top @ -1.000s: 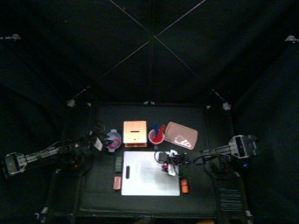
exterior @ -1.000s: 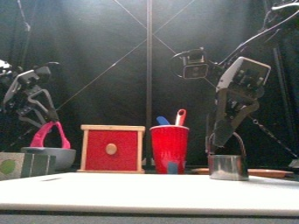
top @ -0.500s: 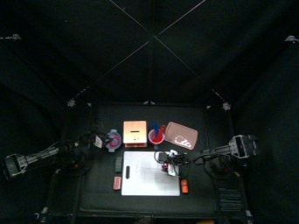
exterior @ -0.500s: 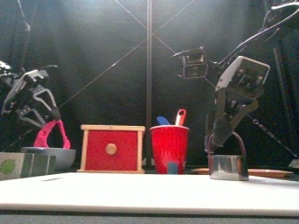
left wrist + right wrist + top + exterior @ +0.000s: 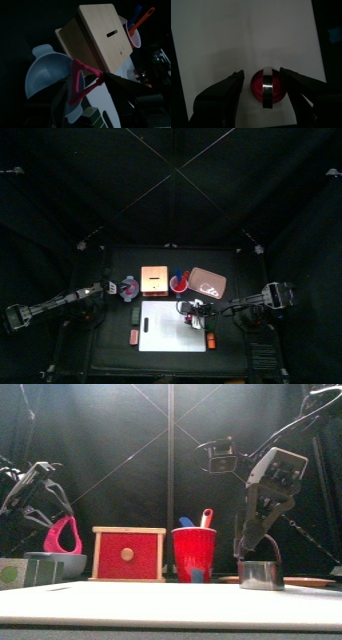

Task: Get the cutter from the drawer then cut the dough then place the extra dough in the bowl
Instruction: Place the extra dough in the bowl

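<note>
Clamped in the left gripper [image 5: 51, 516]: a limp loop of pink dough [image 5: 77, 80], thin and ribbon-like, hanging with an open gap in its middle above the blue-grey bowl [image 5: 45, 70] at the counter's left side and, in the front view, clear of the bowl's rim. Just beside the bowl, toward the middle: the pale wooden box [image 5: 128, 554], upright, red drawer front facing the counter's front and flush in its frame, a small round wooden knob at the centre. To the right of the box, close by: the red cup [image 5: 194, 552], with a blue toy knife [image 5: 185, 522] and a red toy knife [image 5: 206, 517] poking out of the top. Behind and to the right of the cup: the flat pink tray [image 5: 217, 278]. At the front, flat on the counter: the white cutting board [image 5: 244, 35]. On the board's right part: the round metal cutter [image 5: 259, 574], standing on its rim, wire handle arched over the top, a disc of red dough [image 5: 258, 86] filling the inside. Over the cutter: the right gripper [image 5: 261, 72], pointing down at a slant, jaws spread apart with one on either side of the cutter and white board showing between each jaw and the metal rim.
</note>
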`<move>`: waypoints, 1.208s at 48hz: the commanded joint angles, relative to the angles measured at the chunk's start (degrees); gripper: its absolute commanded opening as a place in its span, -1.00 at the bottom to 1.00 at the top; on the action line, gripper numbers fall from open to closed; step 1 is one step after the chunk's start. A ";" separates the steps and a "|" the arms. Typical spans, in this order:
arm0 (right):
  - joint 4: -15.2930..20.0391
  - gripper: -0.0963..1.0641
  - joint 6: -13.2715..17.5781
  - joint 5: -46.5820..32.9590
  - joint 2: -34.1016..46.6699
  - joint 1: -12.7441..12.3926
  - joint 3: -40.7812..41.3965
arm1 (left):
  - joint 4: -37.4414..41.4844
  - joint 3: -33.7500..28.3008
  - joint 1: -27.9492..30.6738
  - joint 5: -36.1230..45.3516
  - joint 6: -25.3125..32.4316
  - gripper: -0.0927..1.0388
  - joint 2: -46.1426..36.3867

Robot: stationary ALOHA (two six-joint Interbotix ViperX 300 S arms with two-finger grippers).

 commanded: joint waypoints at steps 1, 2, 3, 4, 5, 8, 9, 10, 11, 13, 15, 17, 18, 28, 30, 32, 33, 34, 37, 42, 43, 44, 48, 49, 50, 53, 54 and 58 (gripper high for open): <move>0.00 0.74 0.00 0.18 -1.14 -0.09 -1.23 | -1.23 -0.44 0.26 -0.18 0.18 0.72 0.09; 0.00 0.74 0.00 0.26 -1.14 -0.18 -1.32 | -1.32 -0.44 0.26 -0.18 0.18 0.72 0.09; 0.00 0.74 0.00 0.26 -1.14 -0.09 -1.32 | -1.32 -0.44 0.26 -0.18 0.18 0.72 0.09; 0.00 0.74 0.00 0.26 -1.14 -0.09 -1.32 | -1.32 -0.44 0.26 -0.18 0.18 0.72 0.09; 0.00 0.74 0.00 0.26 -1.05 -0.09 -1.32 | -1.32 -0.44 0.26 -0.18 0.18 0.72 0.09; 0.00 0.74 0.00 0.35 -1.05 -0.09 -1.32 | -1.32 -0.44 0.26 -0.18 0.18 0.72 0.09; 0.00 0.74 0.00 0.26 -1.05 -0.09 -1.32 | -1.32 -0.44 0.26 -0.18 0.18 0.72 0.09; 0.09 0.74 0.00 0.26 -1.05 -0.09 -1.41 | -1.32 -0.44 0.26 -0.18 0.18 0.72 0.09; 0.00 0.74 0.00 0.26 -1.05 -0.09 -1.41 | -1.32 -0.44 0.26 -0.18 0.18 0.72 0.09; 0.00 0.74 0.00 0.35 -1.05 -0.09 -1.41 | -1.32 -0.53 0.26 -0.18 0.18 0.72 0.09; 0.00 0.74 0.00 0.35 -1.05 -0.09 -1.41 | -1.41 -0.53 0.26 -0.09 0.18 0.72 0.09; 0.00 0.74 0.00 0.35 -1.05 -0.09 -1.41 | -1.41 -0.62 0.26 -0.09 0.18 0.72 0.09; 0.00 0.74 0.00 0.35 -1.05 -0.09 -1.41 | -1.49 -0.62 0.26 -0.09 0.18 0.72 0.09; 0.18 0.74 0.00 0.53 -1.05 -0.09 -1.41 | -0.97 -0.70 0.44 -1.32 0.35 0.72 0.26; 0.09 0.74 0.00 0.53 -1.05 -0.09 -1.41 | -0.62 0.09 1.05 -2.37 0.18 0.72 0.35; 0.00 0.74 0.00 0.53 -1.05 -0.18 -1.49 | -0.53 1.14 2.11 -3.08 0.18 0.72 0.35; 0.09 0.74 0.00 0.53 -1.05 -0.18 -1.49 | -0.62 1.32 2.37 -3.08 0.18 0.72 0.35; 0.00 0.74 0.00 0.53 -1.05 -0.09 -1.58 | -0.62 1.49 2.64 -2.90 0.18 0.72 0.09; 0.09 0.74 0.00 0.53 -1.05 -0.09 -1.58 | -0.97 1.14 2.90 -1.93 0.18 0.72 -0.35; 0.26 0.74 0.09 0.79 -1.05 -0.09 -1.58 | -0.88 -0.09 2.81 0.00 0.18 0.72 -0.53; 0.35 0.74 0.09 0.88 -1.05 -0.18 -1.58 | -0.79 -0.09 2.90 0.00 0.26 0.72 -0.53; 0.35 0.74 0.00 0.97 -1.05 -0.09 -1.58 | -0.62 0.00 2.99 0.00 0.26 0.72 -0.53; 0.35 0.74 0.09 0.97 -1.05 -0.09 -1.58 | 0.09 0.26 3.43 -0.09 0.18 0.72 -0.53; 0.26 0.74 0.00 0.97 -1.05 -0.18 -1.58 | 0.00 0.26 3.43 0.09 0.18 0.72 -0.53; 0.26 0.74 0.00 0.97 -1.05 -0.09 -1.67 | 0.00 0.18 3.43 0.18 0.18 0.72 -0.53; 0.35 0.74 0.00 0.97 -1.05 -0.18 -1.67 | -0.18 -0.09 3.16 0.70 0.18 0.72 -0.53; 0.18 0.74 0.00 0.97 -1.05 -0.18 -1.76 | -0.35 -0.26 3.08 0.97 0.18 0.72 -0.53; 0.09 0.74 0.00 0.97 -1.05 -0.18 -1.85 | -0.79 -0.88 2.37 1.67 0.18 0.72 -0.53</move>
